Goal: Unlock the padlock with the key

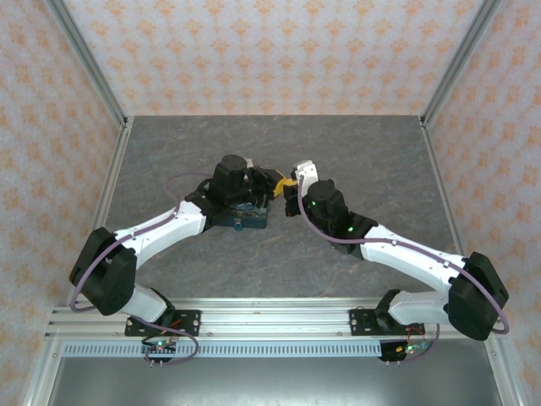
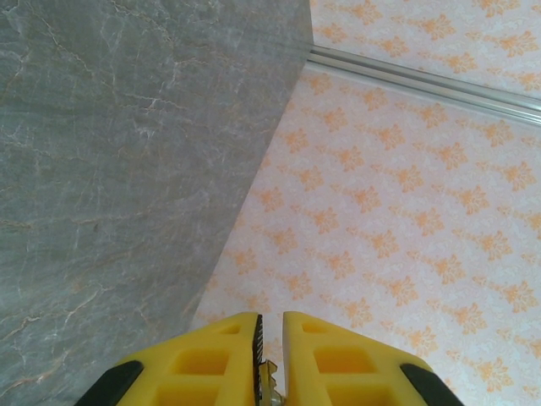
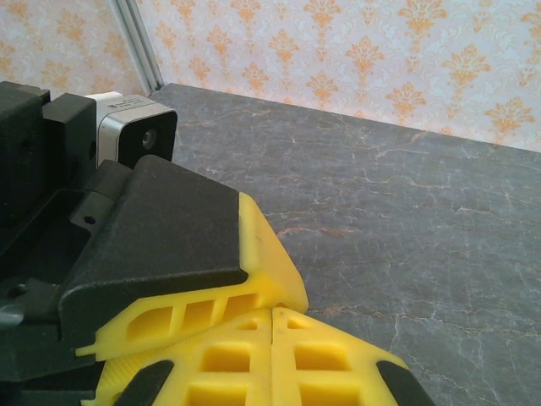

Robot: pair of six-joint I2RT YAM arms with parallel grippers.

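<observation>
Left gripper (image 2: pixel 271 331) is pinching the key (image 2: pixel 269 385) | right gripper (image 3: pixel 272 338) is resting, pressed together | key: likely light, slippery; hold head.

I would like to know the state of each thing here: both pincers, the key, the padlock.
left pincer: almost closed, gripping the key.
key: held in the left pincer, metal part visible.
right pincer: shut, nothing seen in it.
padlock: hanging on the front of the blue box under the left arm; locked or not, cannot tell.
</observation>
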